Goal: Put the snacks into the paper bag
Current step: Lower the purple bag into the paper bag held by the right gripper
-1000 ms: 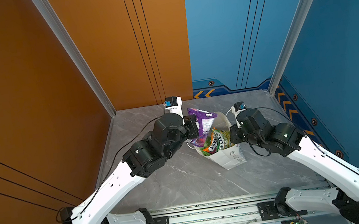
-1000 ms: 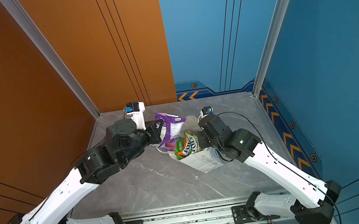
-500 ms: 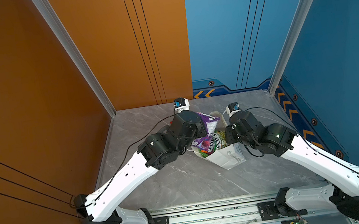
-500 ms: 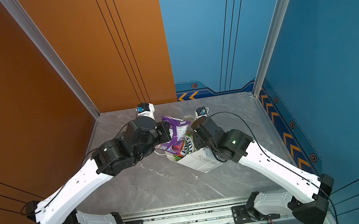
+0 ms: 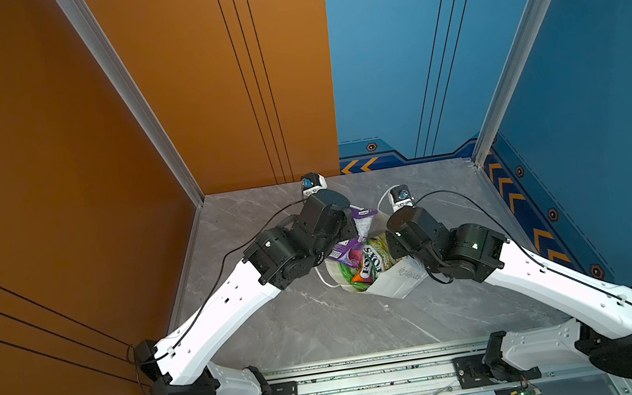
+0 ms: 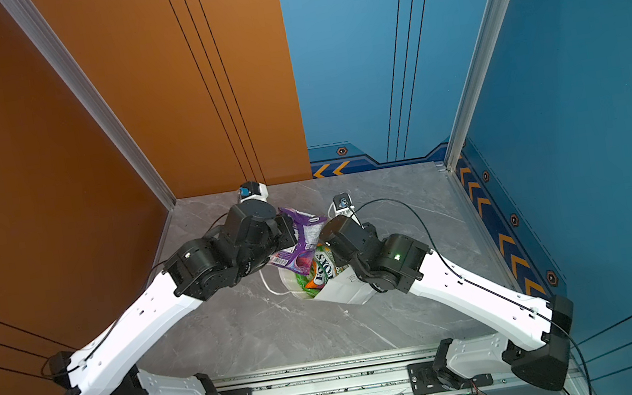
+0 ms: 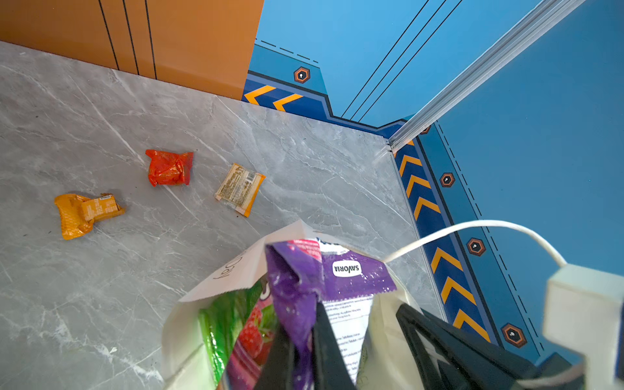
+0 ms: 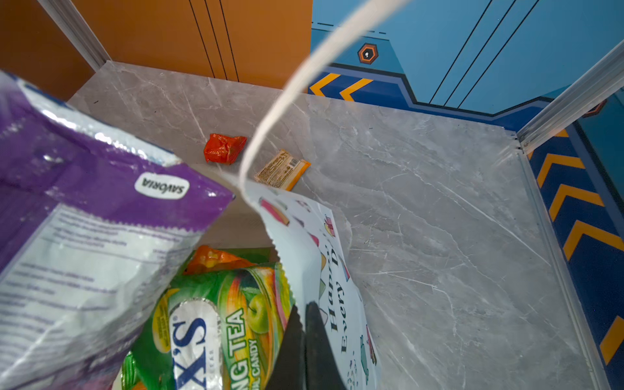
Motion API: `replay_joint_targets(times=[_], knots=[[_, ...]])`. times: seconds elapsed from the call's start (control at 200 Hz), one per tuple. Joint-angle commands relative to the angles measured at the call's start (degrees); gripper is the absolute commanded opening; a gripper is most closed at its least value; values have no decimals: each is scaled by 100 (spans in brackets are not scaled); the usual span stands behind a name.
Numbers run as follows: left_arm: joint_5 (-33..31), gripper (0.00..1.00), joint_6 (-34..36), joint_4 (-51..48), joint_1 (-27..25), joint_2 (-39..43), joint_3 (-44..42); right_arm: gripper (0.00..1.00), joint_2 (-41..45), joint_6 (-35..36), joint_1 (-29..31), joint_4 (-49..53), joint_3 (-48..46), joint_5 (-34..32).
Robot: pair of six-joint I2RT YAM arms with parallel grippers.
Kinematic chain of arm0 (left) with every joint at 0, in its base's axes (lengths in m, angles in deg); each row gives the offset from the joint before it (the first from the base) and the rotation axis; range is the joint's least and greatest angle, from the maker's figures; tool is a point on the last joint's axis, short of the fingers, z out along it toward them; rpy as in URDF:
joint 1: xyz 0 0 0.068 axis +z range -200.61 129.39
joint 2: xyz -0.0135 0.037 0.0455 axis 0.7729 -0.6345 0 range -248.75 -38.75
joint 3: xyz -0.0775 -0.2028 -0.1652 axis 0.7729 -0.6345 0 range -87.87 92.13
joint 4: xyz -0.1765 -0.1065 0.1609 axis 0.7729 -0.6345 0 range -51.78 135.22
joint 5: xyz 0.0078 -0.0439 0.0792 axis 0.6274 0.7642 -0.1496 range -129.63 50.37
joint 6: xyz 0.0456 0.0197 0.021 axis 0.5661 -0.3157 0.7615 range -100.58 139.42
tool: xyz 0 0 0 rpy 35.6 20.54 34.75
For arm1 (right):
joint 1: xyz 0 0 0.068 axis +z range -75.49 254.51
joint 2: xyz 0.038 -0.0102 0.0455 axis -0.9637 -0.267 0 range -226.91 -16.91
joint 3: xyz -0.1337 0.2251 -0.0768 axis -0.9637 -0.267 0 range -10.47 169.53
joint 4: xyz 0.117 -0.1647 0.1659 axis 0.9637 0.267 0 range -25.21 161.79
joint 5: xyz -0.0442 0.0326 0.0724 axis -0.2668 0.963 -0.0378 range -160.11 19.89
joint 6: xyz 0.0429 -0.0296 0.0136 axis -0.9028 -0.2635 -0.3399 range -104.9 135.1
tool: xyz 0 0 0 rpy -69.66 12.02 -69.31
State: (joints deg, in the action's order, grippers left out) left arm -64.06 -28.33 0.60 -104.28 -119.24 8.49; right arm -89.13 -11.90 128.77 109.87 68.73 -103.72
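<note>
purple packet at the bag's mouth, both grippers pinched tight

left gripper (image 7: 300, 341) is clamped on the purple packet (image 7: 337, 277), whose lower end dips past the rim of the paper bag (image 5: 397, 279) while its top edge stands above it. right gripper (image 8: 304, 337) is squeezed together on the bag's wall edge and the mouth gapes. a green fox's bag (image 8: 219, 320) and an orange pack (image 8: 216, 258) behind it crowd the opening, so there's little slack beside the purple one. the bag sits mid tabletop (image 5: 323, 323) between the two wrists, and a cord handle (image 8: 304, 77) arcs loose overhead. toward the back wall a red packet (image 7: 169, 167), an orange packet (image 7: 81, 212) and a tan packet (image 7: 240, 189) lie apart on open marble, with wide free tabletop in front.
</note>
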Motion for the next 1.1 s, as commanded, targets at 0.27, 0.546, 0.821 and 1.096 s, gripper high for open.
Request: replay_joint_targets(times=[0.27,0.546,0.821,1.096], knots=[[175,0,-25,-132,51,124,-79,0,26,-112,137,-579,298,-710],[256,0,2,-334,-46,336,-222,0,52,-346,-236,-470,278,-2],[385,0,174,-519,-189,-74,145,0,47,-407,-278,-509,254,170],[673,0,274,-473,-210,-670,488,0,177,-418,-267,-553,155,144]])
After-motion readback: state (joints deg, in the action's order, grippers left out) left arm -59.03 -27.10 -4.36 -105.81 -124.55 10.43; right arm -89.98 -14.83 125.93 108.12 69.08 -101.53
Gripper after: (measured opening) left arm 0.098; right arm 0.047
